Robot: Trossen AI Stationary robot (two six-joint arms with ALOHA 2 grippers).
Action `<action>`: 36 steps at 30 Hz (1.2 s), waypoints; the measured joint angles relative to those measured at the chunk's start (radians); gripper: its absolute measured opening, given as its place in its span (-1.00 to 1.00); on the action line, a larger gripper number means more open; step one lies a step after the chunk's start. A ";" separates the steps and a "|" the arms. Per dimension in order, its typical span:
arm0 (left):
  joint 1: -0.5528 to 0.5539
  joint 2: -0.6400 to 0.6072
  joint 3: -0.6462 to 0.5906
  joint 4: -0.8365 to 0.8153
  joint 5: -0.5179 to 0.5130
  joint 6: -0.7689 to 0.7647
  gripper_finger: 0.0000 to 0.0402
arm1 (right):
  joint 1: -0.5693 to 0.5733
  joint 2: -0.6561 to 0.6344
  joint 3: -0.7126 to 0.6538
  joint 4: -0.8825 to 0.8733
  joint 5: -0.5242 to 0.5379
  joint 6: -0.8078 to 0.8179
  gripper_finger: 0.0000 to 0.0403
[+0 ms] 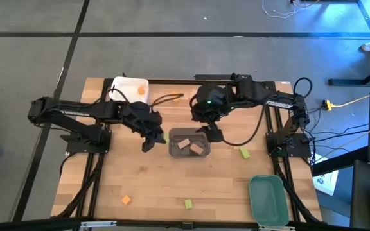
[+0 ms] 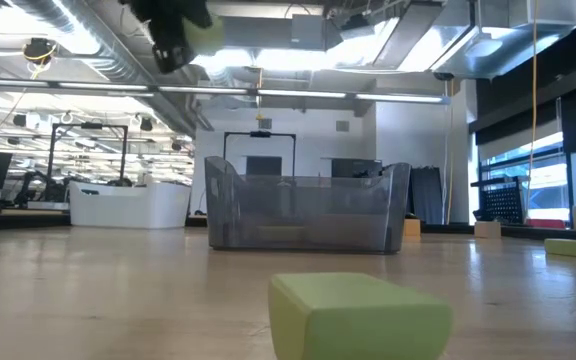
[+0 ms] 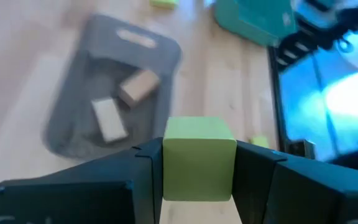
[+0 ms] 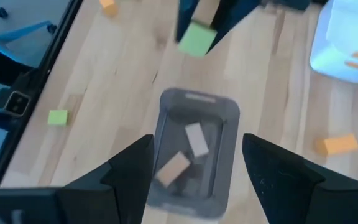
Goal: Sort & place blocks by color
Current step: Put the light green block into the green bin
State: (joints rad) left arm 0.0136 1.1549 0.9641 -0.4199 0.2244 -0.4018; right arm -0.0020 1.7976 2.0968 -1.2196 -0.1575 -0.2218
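A light green cube (image 3: 199, 155) sits between the fingers of my left gripper (image 1: 155, 137), high above the table just left of the grey tray (image 1: 189, 153). The low view shows the same cube (image 2: 204, 33) near the top. In that tray lie two tan blocks (image 3: 138, 86) (image 3: 109, 118). My right gripper (image 4: 196, 177) hovers open over the tray's far right part, touching nothing. Loose on the table lie green blocks (image 1: 244, 153) (image 1: 187, 204) and an orange block (image 1: 126, 200). Another orange block (image 1: 140, 91) lies in the white tray (image 1: 126, 85). My left gripper pinches the green cube by two opposite side faces (image 3: 166, 163), one finger on each. The fingers slant downward, coming from the table's left. The cube is lifted clear of the table, its front face sticking out beyond the fingertips.
A teal tray (image 1: 266, 200) stands at the near right corner. An orange block (image 4: 335, 144) lies on the table between the white and grey trays. A green block (image 2: 358, 315) lies right in front of the low camera. Bare wood stretches along the near middle, save for the green block.
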 joint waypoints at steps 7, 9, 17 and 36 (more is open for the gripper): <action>0.032 0.016 -0.002 0.092 0.209 0.027 -0.46 | 0.022 0.001 -0.121 0.216 0.001 -0.211 0.21; 0.049 0.012 -0.002 0.116 0.243 0.039 -0.46 | 0.032 -0.001 -0.155 0.285 0.001 -0.258 0.21; 0.127 0.013 -0.002 0.193 0.383 0.021 -0.46 | 0.070 0.000 -0.251 0.503 0.014 -0.410 0.21; 0.139 0.041 -0.002 0.374 0.448 -0.069 -0.46 | 0.073 0.014 -0.272 0.608 -0.038 -0.468 0.21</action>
State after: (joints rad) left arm 0.1528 1.1957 0.9620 -0.0460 0.6720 -0.4707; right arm 0.0708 1.8116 1.8248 -0.6118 -0.1955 -0.6899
